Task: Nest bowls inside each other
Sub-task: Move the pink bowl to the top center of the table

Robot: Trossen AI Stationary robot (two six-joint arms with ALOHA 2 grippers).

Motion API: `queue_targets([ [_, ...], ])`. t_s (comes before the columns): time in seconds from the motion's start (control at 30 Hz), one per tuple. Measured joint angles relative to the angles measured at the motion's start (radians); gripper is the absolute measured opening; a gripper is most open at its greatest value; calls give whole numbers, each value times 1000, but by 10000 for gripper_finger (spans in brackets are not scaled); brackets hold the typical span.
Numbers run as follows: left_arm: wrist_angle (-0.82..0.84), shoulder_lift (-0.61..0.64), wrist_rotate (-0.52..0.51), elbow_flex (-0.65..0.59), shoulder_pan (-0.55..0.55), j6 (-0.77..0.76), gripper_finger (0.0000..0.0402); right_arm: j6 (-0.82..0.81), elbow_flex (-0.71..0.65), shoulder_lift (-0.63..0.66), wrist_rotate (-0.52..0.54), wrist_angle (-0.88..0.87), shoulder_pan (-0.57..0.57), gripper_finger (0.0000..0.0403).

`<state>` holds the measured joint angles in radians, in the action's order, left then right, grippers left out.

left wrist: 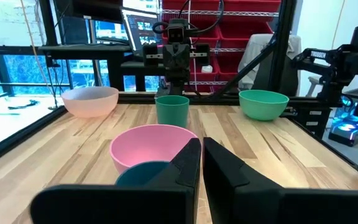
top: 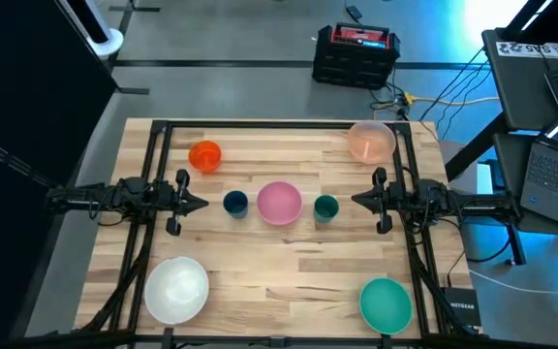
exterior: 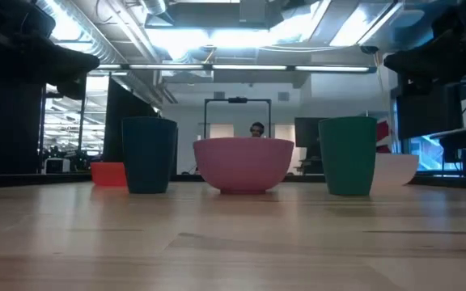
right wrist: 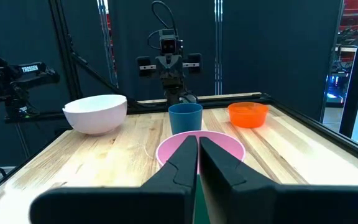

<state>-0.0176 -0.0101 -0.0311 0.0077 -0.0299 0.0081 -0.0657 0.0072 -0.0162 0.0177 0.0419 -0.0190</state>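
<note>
Five bowls and two cups stand apart on their bases on the wooden table. In a row across the middle: a small dark blue cup, a pink bowl, a small dark green cup. An orange-red bowl is at the far left, a translucent peach bowl at the far right, a white bowl near left, a teal-green bowl near right. My left gripper is shut, level, left of the blue cup. My right gripper is shut, level, right of the green cup.
Black frame rails run along the table's far edge and down both sides. A black and red case sits on the floor beyond the table, and laptops stand off its right side. Bare wood lies between the middle row and the near bowls.
</note>
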Motion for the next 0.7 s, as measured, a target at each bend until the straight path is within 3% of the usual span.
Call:
queue_targets([
  [0.27, -20, 0, 0, 0, 0, 20, 0, 0, 0, 0, 0, 0, 0, 0],
  [0.47, -245, -17, -32, 19, 12, -84, 0, 0, 0, 0, 0, 0, 0, 0],
  [0.57, -150, -107, -108, 121, 39, -110, 0, 0, 0, 0, 0, 0, 0, 0],
  [0.7, -61, -390, -143, 330, 92, -120, 0, 1, 0, 0, 28, -14, 0, 0],
])
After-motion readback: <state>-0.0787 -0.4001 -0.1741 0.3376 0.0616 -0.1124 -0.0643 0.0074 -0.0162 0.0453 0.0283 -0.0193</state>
